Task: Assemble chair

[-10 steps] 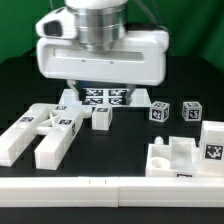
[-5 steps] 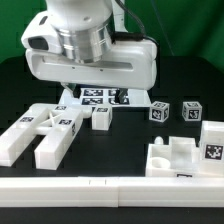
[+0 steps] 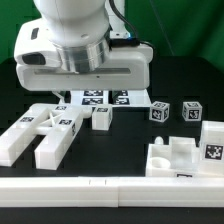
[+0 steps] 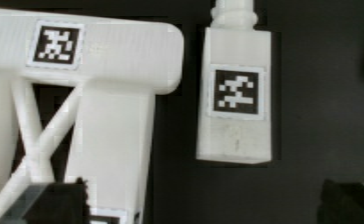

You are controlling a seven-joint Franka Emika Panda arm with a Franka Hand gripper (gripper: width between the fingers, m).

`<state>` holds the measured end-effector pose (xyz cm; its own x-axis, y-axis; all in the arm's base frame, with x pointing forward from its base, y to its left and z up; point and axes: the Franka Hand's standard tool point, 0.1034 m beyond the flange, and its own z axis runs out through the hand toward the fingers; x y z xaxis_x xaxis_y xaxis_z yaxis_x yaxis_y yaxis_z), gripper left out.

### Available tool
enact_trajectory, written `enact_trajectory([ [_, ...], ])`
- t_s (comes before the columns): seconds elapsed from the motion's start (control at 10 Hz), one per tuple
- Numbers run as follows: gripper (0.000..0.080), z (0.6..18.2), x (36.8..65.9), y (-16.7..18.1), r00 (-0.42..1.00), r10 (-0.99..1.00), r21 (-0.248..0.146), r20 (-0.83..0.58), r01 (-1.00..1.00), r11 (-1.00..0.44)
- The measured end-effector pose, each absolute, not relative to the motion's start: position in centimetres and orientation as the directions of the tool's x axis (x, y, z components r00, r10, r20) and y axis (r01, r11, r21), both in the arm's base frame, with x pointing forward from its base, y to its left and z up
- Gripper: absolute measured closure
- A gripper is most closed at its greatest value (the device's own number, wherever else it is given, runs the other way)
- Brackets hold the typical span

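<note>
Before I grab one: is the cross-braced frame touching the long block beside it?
Apart. The wrist view shows a dark strip of table between the cross-braced frame and the long block.

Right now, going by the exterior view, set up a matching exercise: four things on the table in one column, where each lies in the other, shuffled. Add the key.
Things
1. cross-braced part
2. marker board
3. plain white rail
4. notched block

Places
A. runs across the very front, side to side
B. on the exterior view's left, just behind the front
C. on the exterior view's right, just behind the front
D. farthest back, near the middle

Pairs: 1-B, 2-D, 3-A, 4-C
</note>
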<state>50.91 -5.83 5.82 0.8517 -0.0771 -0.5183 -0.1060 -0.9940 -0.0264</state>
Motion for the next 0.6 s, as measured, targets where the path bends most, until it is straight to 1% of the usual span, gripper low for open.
enact_trajectory([
  [0.1,0.0151,5.8,50.9,-5.9,0.851,-0.078,-0.026,-0.52,-0.107,-0.994],
  [0.2,0.0151,5.8,50.0,-5.7,0.807,-0.118,-0.005,-0.578,-0.148,-0.989],
  [0.3,0.0151,5.7,49.4,-5.7,0.749,-0.133,0.007,-0.649,-0.169,-0.986],
  [0.4,0.0151,5.6,49.4,-5.9,0.705,-0.131,0.011,-0.697,-0.172,-0.985],
  [0.6,0.0151,5.5,49.0,-5.8,0.599,-0.135,0.03,-0.789,-0.182,-0.983],
])
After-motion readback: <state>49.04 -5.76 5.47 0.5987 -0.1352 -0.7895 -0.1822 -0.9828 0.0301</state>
